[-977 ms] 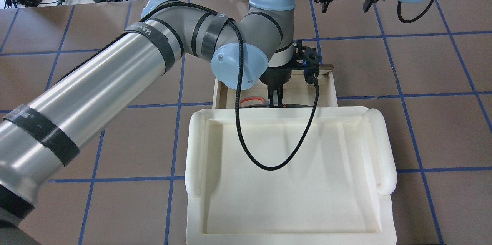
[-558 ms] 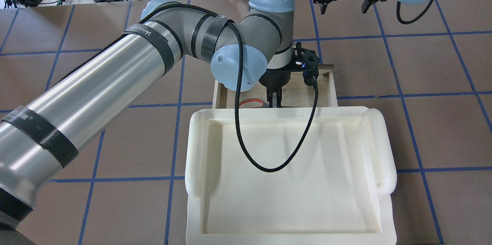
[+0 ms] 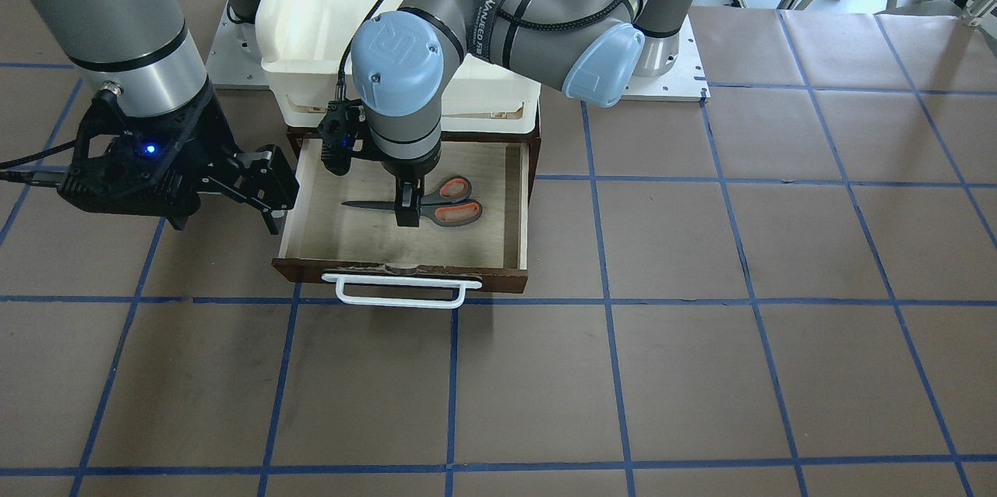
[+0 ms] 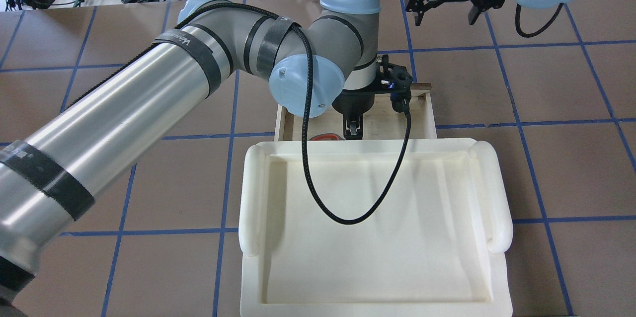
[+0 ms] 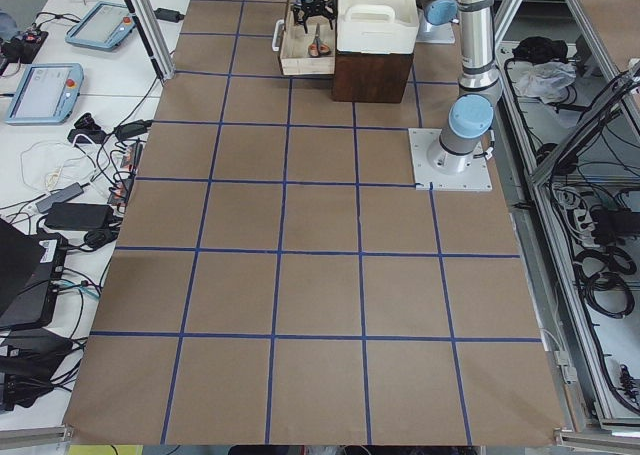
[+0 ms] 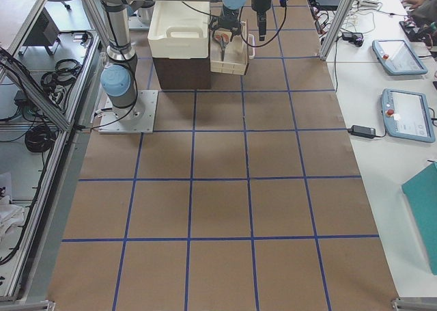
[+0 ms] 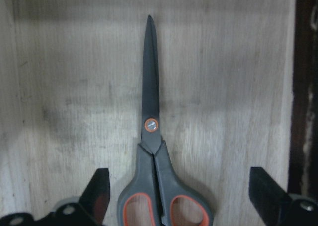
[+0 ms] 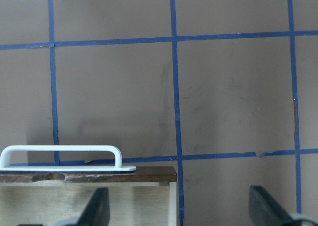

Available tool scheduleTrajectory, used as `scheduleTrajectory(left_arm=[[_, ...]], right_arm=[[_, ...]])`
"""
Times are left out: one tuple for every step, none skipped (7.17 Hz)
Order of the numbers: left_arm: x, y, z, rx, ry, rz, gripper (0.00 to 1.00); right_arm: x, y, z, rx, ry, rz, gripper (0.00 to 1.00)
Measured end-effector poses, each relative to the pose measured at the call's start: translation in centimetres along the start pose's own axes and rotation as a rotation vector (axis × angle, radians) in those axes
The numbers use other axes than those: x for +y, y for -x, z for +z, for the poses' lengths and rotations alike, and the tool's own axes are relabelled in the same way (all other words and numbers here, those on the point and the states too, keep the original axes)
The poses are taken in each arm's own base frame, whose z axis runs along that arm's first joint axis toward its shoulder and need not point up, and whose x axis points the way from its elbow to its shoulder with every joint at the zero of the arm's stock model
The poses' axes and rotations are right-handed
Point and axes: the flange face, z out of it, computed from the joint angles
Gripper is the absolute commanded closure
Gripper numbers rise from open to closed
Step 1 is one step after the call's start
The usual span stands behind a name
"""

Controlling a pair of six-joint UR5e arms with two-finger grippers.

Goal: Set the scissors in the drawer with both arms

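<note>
The scissors [image 3: 448,210] lie flat on the pale floor of the open drawer [image 3: 516,201], blades pointing to that view's left. The left wrist view shows them [image 7: 150,126], all but the handle ends, on the plywood. My left gripper [image 3: 407,213] points straight down over their pivot. Its fingers [image 7: 99,191] stand wide apart on either side of the handles, so it is open. In the overhead view only an orange bit of handle [image 4: 325,136] shows past the tray rim. My right gripper [image 3: 274,189] hangs open and empty beside the drawer, off to one side of its white handle [image 8: 59,151].
A cream-white plastic tray [image 4: 497,198] sits on the brown cabinet above the drawer and hides the drawer's near part from the overhead camera. The left arm's black cable [image 4: 343,215] hangs over the tray. Brown table with blue grid lines [image 3: 701,326] lies all around.
The scissors show less above the tray rim than before; the blade is now hidden. The left wrist has shifted slightly. The right gripper has drifted a little to the right.
</note>
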Motion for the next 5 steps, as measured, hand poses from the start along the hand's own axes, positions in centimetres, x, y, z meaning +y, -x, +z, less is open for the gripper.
scheduleTrajectory(left_arm=[[-0.1, 0.0, -0.7, -0.015, -0.008, -0.002, 0.0], [0.1, 0.0, -2.1, -0.043, -0.022, -0.006, 0.0], [0.7, 0.1, -4.1, -0.084, -0.044, -0.019, 0.0], [1.8, 0.2, -6.6, -0.134, -0.069, -0.049, 0.0], [3.5, -0.1, -9.4, -0.182, -0.093, -0.112, 0.0]], right_arm=[[0.6, 0.0, -0.1, 0.0, 0.027, -0.003, 0.0], [1.1, 0.1, -0.2, 0.0, 0.049, -0.004, 0.0], [1.3, 0.1, -0.2, -0.001, 0.065, -0.005, 0.0], [1.4, 0.0, -0.1, 0.0, 0.074, -0.006, 0.0], [1.4, -0.2, 0.0, 0.001, 0.078, -0.008, 0.0]])
